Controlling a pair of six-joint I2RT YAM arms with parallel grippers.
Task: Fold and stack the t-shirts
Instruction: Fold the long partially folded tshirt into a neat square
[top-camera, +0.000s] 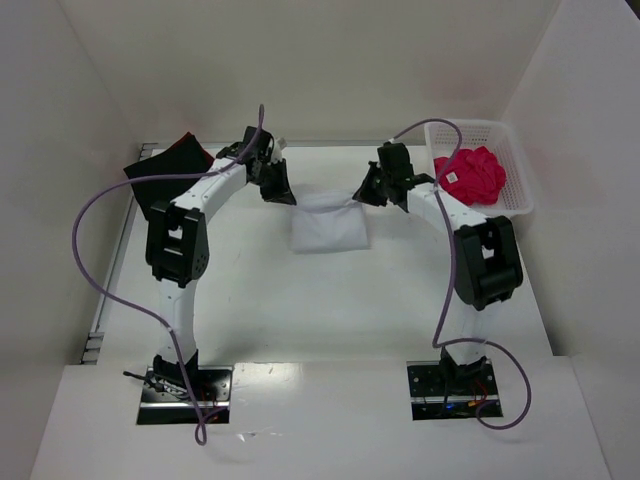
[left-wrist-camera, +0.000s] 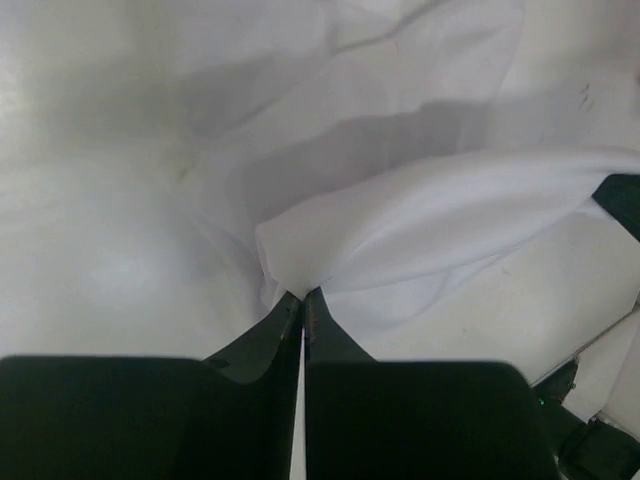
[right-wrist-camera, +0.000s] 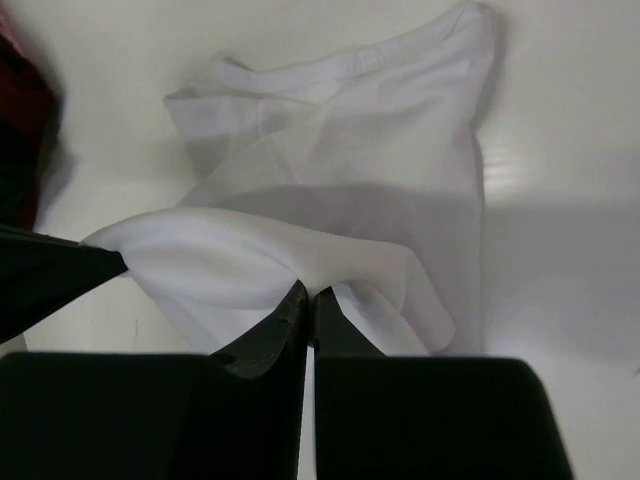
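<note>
Pinching white t-shirt (top-camera: 330, 228) at centre frame by its upper edge: left gripper (top-camera: 283, 192) clamped on upper-left corner, right gripper (top-camera: 368, 192) clamped on upper-right corner, remainder lying below both.

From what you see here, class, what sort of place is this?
Probably a robot lab test cell: left arm and right arm bolted to a table, plain white walls around it, a pink shirt staged in a basket.

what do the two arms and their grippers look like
Both arms match: the left arm and right arm have white link tubes with chunky black joint housings, on black base plates. A purple cable loops loosely along each. The left gripper and right gripper are black, with two tapering, pointed fingers.
</note>
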